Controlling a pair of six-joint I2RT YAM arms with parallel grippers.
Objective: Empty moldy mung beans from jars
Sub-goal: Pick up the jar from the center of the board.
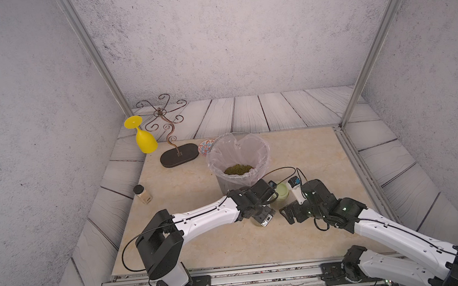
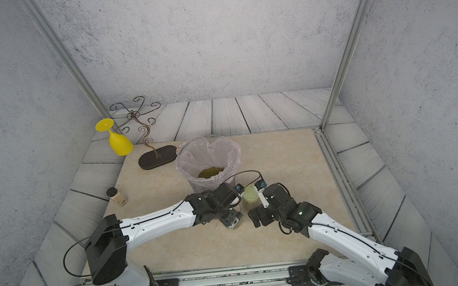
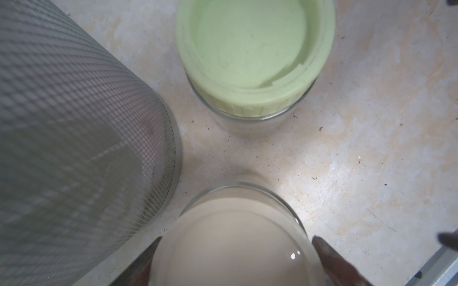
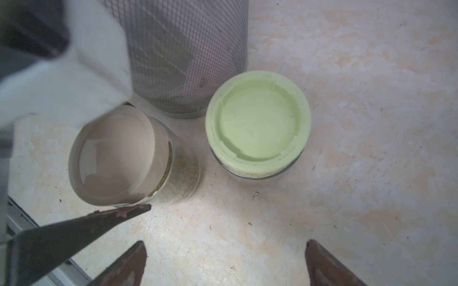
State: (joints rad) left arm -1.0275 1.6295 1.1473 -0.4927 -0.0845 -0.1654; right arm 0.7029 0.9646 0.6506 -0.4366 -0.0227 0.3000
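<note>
Beige-lidded jar [image 4: 119, 158] between left gripper's [image 3: 235, 241] jaws, grip unclear; green-lidded jar [image 4: 257, 123] ahead of right gripper's [image 4: 225, 244] parted jaws.

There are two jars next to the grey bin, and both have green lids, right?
Almost! Both stand by the grey bin, but only one lid is green. The green-lidded jar sits beside a beige-lidded jar, which is clear in the right wrist view.

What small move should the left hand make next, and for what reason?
Probably close the left hand fully on the beige-lidded jar. Its fingers flank that jar, which stands upright with mung beans inside, and the bin stands beside it. Whether the fingers touch it yet is unclear.
</note>
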